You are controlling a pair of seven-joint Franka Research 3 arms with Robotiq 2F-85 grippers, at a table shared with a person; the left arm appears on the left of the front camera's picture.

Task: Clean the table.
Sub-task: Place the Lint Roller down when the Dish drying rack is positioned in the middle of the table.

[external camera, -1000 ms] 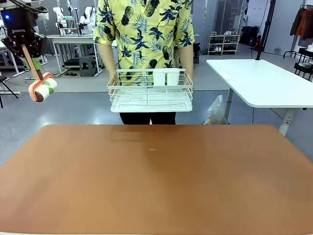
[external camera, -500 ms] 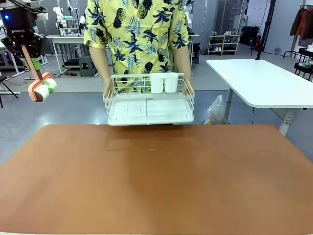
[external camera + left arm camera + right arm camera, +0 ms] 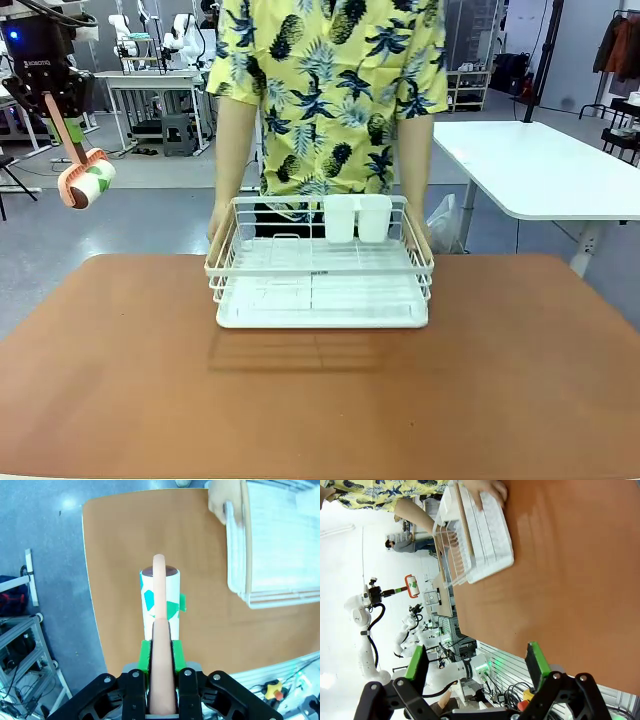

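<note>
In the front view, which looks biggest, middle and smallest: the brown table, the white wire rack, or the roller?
1. The table, widest by far.
2. The wire rack.
3. The roller, shut in the left gripper; its distance may skew its look.

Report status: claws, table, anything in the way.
Left claw shut on lint roller, raised off-table. Right claw open. Table blocked: person's dish rack at far middle.

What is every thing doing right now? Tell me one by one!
left gripper: shut on the lint roller handle, held up over the table's left part.
lint roller: in the air, not touching the table.
right gripper: open, holding nothing.
dish rack: at the table's far side, held by the person's hands at both ends.
two white cups: upright in the rack.
table: bare around the rack.
</note>
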